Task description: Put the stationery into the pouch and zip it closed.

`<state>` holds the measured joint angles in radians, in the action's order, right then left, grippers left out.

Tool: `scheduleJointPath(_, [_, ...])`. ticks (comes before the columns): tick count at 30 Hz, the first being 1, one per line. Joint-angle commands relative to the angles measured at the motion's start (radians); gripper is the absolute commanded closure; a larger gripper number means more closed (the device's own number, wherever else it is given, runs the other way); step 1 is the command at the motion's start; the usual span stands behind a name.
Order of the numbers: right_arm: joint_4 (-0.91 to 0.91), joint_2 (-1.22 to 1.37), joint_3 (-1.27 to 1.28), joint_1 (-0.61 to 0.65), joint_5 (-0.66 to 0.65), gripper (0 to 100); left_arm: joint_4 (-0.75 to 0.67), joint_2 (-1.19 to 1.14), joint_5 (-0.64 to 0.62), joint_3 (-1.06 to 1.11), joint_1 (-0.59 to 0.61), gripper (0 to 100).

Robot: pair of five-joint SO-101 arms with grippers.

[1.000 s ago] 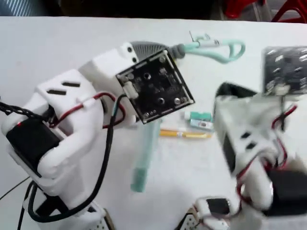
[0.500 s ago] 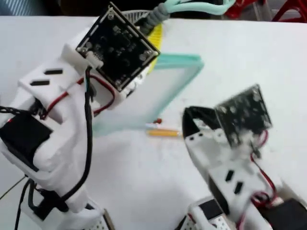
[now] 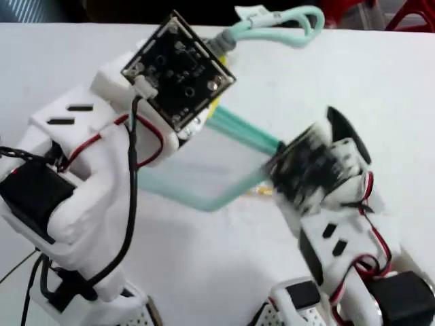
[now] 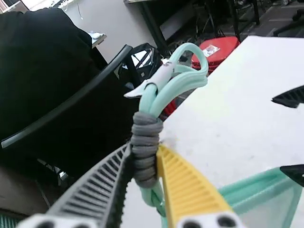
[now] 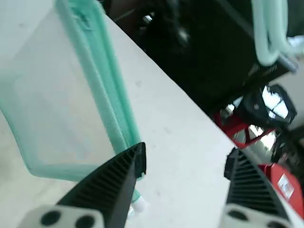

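left gripper (image 4: 144,164) clenched on the pouch's cord (image 4: 176,78), holding the pouch (image 3: 197,168) tilted over the middle of the table (image 3: 387,88); right gripper (image 5: 186,156) released, fingers spread just beside the pouch's right edge.

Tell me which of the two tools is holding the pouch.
The left tool, clamped on the grey-wrapped strap of the pouch; the right tool stands open beside its green edge.

high: clear mint-edged zip pouch (image 3: 197,170) part hid behind L arm's black cam board (image 3: 178,71) + R arm's blurred cam board (image 3: 306,173) | yellow pencil (image 3: 260,192) mostly covered | L wrist: pouch corner (image 4: 251,194) cut by frame edge | R wrist: small white item (image 5: 138,206) at frame edge, can't ID
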<state>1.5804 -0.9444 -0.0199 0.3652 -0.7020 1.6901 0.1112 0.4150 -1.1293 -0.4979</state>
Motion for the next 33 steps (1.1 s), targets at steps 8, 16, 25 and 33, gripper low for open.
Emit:
scheduleJointPath(8, [0.045,-0.004,0.175,0.137,-0.181,72.9,0.095,0.036,0.032,0.18,-0.039,98])
scheduleJointPath(16, [0.125,-0.059,0.167,0.145,-0.173,72.7,0.089,0.038,0.034,0.262,-0.039,98])
scheduleJointPath(25, [-0.004,-0.062,0.275,0.139,-0.127,72.7,0.092,0.038,0.038,0.264,-0.039,98])
scheduleJointPath(33, [-0.047,-0.173,0.396,0.177,-0.132,72.7,0.092,0.038,0.04,0.269,-0.041,98])
